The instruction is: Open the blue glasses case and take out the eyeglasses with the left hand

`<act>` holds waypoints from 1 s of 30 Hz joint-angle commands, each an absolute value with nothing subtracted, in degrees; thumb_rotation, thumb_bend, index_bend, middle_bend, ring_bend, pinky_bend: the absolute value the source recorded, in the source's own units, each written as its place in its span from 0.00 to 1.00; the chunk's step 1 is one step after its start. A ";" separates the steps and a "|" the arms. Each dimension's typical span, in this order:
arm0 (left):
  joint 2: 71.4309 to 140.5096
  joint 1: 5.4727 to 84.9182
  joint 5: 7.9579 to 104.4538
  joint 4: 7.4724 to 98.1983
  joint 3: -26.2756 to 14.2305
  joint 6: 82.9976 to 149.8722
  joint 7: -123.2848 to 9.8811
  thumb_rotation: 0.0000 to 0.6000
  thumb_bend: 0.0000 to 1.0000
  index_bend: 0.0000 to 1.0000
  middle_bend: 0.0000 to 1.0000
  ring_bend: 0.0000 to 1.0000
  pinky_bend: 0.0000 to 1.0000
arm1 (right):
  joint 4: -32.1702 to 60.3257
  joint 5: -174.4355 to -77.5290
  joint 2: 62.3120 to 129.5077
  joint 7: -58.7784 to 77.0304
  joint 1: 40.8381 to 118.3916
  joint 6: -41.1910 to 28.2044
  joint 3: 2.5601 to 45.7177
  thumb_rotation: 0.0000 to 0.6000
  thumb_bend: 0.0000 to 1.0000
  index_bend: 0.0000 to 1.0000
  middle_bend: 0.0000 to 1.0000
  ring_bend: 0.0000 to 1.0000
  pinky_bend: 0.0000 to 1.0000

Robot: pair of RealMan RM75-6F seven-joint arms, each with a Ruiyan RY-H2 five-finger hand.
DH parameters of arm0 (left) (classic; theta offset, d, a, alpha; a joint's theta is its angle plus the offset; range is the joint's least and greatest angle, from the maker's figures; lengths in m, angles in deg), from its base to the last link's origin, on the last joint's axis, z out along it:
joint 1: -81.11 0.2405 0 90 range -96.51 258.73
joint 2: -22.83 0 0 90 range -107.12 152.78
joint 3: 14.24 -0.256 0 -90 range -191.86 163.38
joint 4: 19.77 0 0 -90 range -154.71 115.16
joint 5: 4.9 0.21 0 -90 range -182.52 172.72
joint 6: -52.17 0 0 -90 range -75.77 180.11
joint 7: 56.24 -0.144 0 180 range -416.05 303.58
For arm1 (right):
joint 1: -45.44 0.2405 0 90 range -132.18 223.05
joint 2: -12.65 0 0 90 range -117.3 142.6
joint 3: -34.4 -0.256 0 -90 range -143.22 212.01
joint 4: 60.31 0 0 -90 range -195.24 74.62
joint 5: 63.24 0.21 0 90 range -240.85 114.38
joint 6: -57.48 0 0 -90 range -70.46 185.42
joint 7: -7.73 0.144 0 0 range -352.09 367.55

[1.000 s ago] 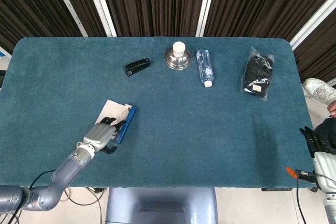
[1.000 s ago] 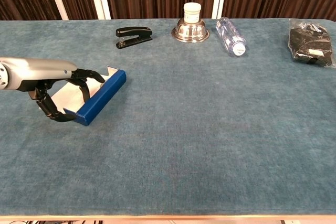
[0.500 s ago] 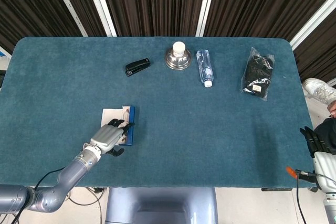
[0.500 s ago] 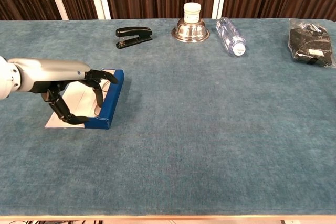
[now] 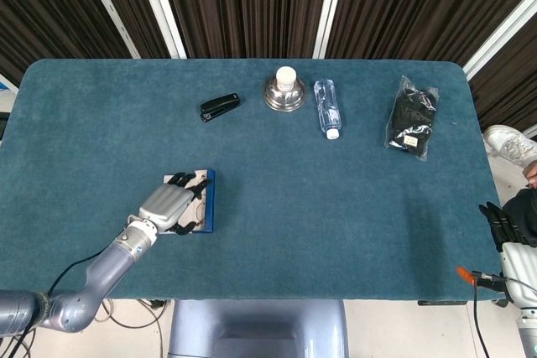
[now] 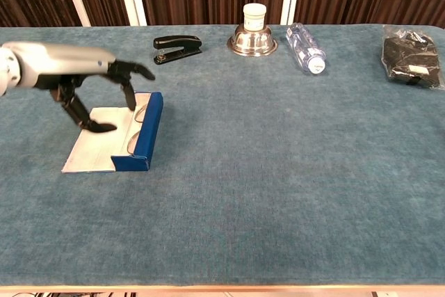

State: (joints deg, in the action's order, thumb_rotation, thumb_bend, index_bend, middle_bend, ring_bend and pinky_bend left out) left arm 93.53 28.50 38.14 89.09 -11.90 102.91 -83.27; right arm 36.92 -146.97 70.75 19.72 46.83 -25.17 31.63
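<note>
The left hand, grey-backed with dark fingers, hovered over the open blue glasses case at the table's near-left part, its fingers spread and curved downward, grasping nothing. The case was a flat, rigid shape with a pale lining and a raised blue edge; the clear lenses of the eyeglasses lay inside against that edge, their frame hard to make out. The table wore a teal, carpet-like cloth. Farther back lay a black stapler, a shiny metal bowl topped by a white jar, a clear plastic bottle on its side, and a crinkled bag of black contents. The right hand was cut off at the frame's edge; its fingers were open, holding nothing.
</note>
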 commanded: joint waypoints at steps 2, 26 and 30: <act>94.80 26.60 39.61 84.28 -10.80 100.41 -83.14 1.00 0.32 0.01 0.24 0.00 0.02 | 36.97 -146.87 70.76 19.66 46.84 -25.12 31.60 1.00 0.20 0.00 0.00 0.00 0.20; 104.62 16.85 38.66 64.27 -10.42 85.13 -81.03 1.00 0.31 0.00 0.16 0.00 0.02 | 37.25 -146.34 70.27 20.48 46.91 -24.47 31.59 1.00 0.20 0.00 0.00 0.00 0.20; 104.68 16.50 38.74 63.86 -11.01 84.76 -80.60 1.00 0.31 0.00 0.19 0.00 0.02 | 37.29 -146.30 70.28 20.48 46.89 -24.51 31.57 1.00 0.20 0.00 0.00 0.00 0.20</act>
State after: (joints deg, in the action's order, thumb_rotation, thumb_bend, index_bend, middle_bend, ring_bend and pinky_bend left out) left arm 104.71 16.55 38.71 63.90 -10.93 84.81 -80.63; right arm 37.30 -146.29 70.28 20.48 46.89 -24.51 31.57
